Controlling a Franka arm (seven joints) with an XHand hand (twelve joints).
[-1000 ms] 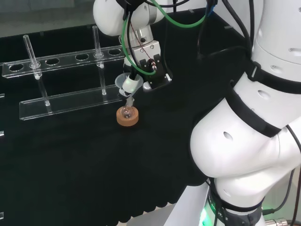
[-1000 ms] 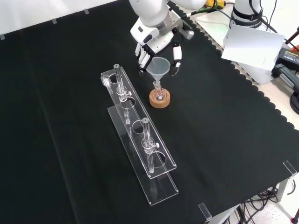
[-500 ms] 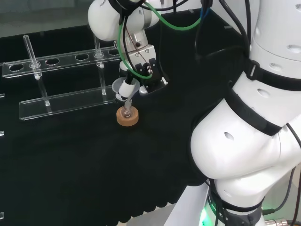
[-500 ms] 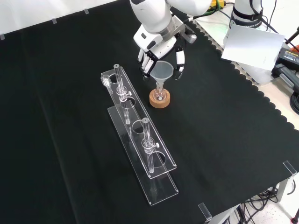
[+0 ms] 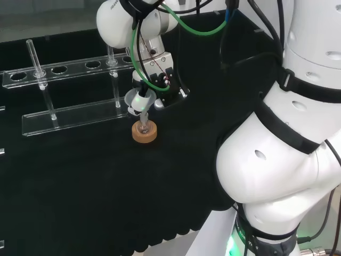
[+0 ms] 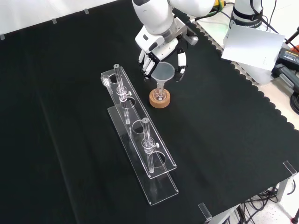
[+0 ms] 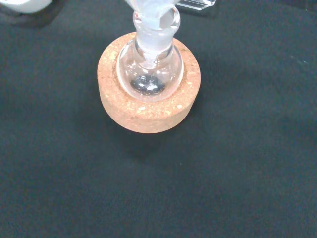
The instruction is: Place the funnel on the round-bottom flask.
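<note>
A small clear round-bottom flask [image 5: 143,127] [image 6: 160,94] [image 7: 150,74] stands upright in a cork ring [image 5: 144,135] [image 6: 160,100] [image 7: 148,116]. A clear funnel [image 5: 139,100] [image 6: 163,72] is directly above it, tilted slightly. In the wrist view the funnel stem [image 7: 151,17] reaches into the flask's neck. The black and white hand [image 5: 160,88] [image 6: 161,44] comes in from above, with fingers [image 6: 146,64] on one side of the funnel's cone and the thumb [image 6: 180,61] on the other, curled round it.
A long clear rack [image 5: 74,114] [image 6: 154,161] with upright glass tubes [image 5: 35,58] [image 6: 146,135] stands close beside the flask. The cloth's scalloped edge [image 6: 261,93] runs at the right of the front view. The arm's white links [image 5: 287,160] rise at the right of the head view.
The hand has carried the funnel down and a little left in the head view, bringing its stem into the flask's neck. Flask, ring and rack have not moved.
</note>
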